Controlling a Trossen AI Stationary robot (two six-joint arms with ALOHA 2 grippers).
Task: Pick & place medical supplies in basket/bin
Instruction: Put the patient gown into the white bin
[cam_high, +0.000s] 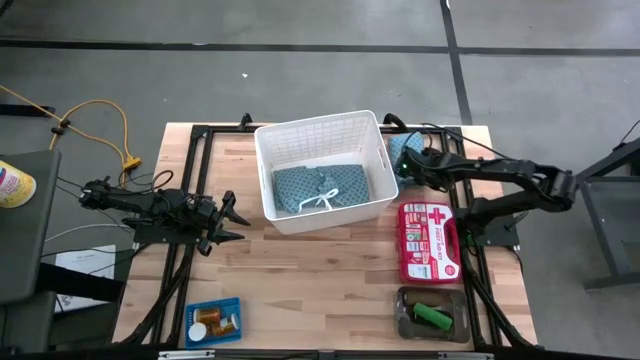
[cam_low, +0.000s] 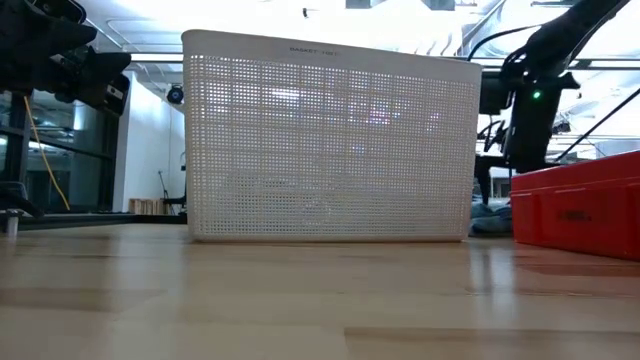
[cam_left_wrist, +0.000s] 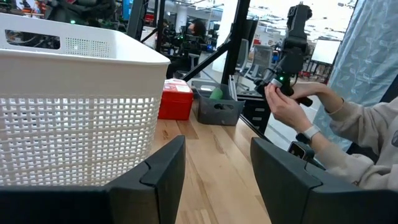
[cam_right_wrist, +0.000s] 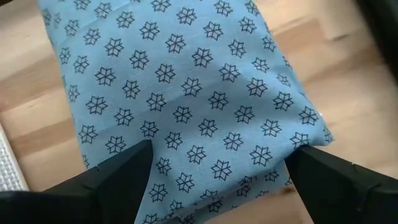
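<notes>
A white lattice basket (cam_high: 272, 140) stands at the table's far middle with one teal patterned cloth (cam_high: 320, 187) lying inside. A second teal cloth (cam_right_wrist: 186, 93) lies flat on the table just right of the basket (cam_high: 398, 152). My right gripper (cam_right_wrist: 217, 180) hovers over this cloth, open, its fingers standing on either side of it. My left gripper (cam_high: 236, 222) is open and empty, left of the basket, and shows in its own wrist view (cam_left_wrist: 214, 168). A blue mesh tray (cam_high: 192, 308) holds an orange pill bottle (cam_high: 200, 330) and white caps. A grey tray (cam_high: 403, 318) holds green and brown pieces (cam_high: 433, 316).
A red first-aid case (cam_high: 430, 242) lies right of the basket, between the cloth and the grey tray. A person's hands (cam_left_wrist: 292, 106) work a handle beyond the table's edge. Bare wood lies in front of the basket.
</notes>
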